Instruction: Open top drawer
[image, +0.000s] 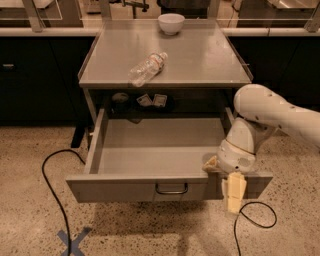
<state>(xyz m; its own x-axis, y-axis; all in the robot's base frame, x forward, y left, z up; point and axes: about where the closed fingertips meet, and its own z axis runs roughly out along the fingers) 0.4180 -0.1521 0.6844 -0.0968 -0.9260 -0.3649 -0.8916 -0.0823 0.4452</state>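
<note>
The top drawer (125, 189) is a wide, shallow grey metal drawer under the grey table top (200, 60). It stands pulled far out toward me, and its inside shows bare. Its small dark wire handle (171, 189) sits at the centre of the front panel. My gripper (234, 194) hangs pointing down in front of the right end of the drawer front, right of the handle and apart from it. The white arm (270, 112) comes in from the right above the drawer's right corner.
A clear plastic bottle (146, 68) lies on the table top and a white bowl (171, 23) stands at its back. Small items (152, 100) sit in the recess behind the drawer. Black cables lie on the floor at left (50, 170) and right (257, 215). A blue tape cross (74, 240) marks the floor.
</note>
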